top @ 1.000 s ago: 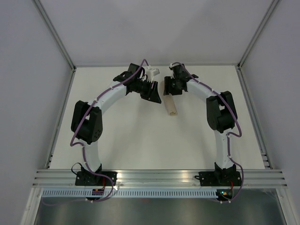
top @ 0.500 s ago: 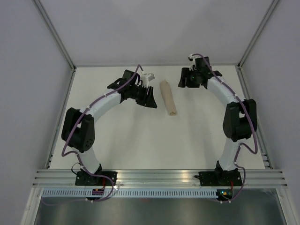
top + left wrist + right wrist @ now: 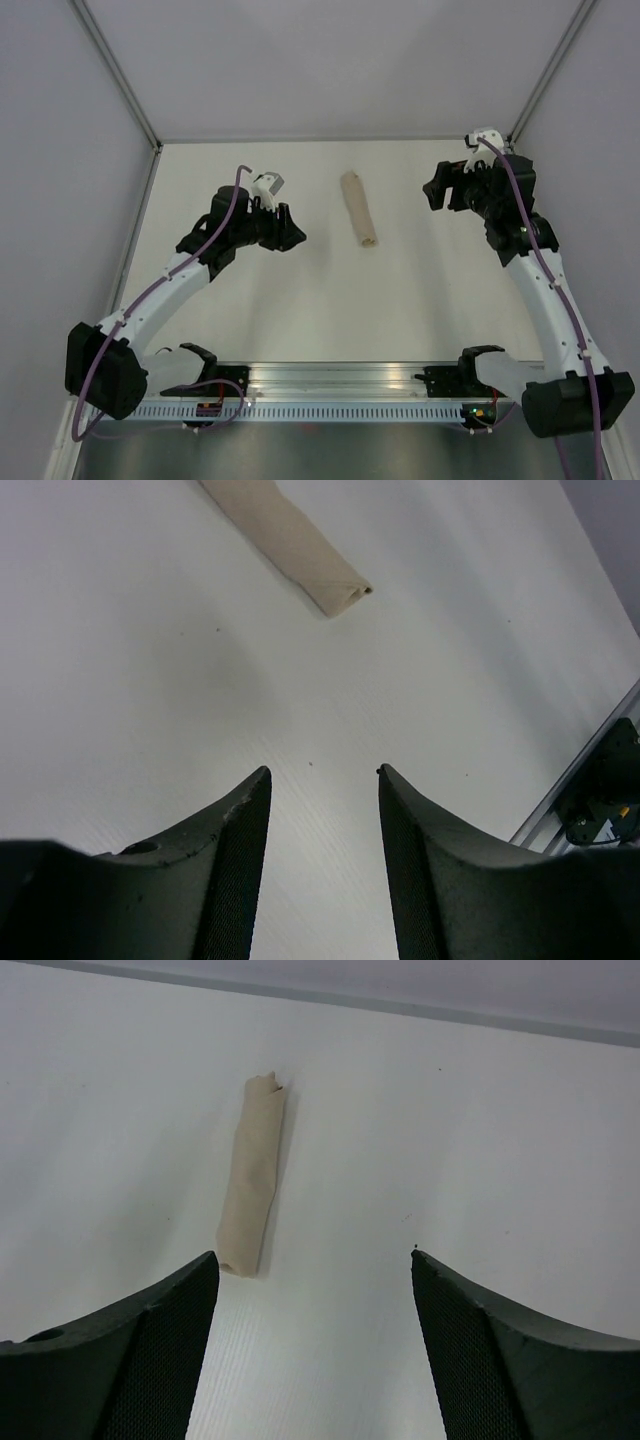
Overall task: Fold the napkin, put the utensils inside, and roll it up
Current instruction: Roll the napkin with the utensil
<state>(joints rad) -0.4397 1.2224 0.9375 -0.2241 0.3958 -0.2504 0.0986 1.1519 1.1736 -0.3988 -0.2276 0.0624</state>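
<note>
1. End effector of the left arm (image 3: 322,772) hangs released, empty, above the tabletop (image 3: 330,300), well apart from the napkin (image 3: 358,210).
2. Napkin lies rolled at mid-tabletop, untouched; rolling seems finished.
3. End effector of the right arm (image 3: 313,1255) gapes empty; only retreat seems left.

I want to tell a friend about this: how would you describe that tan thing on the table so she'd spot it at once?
Start from the white table with two robot arms on it. Towards its far side, between the left hand and the right hand, lies the napkin, rolled into a slim beige tube. It is the only cloth thing there, and neither hand touches it.
</note>
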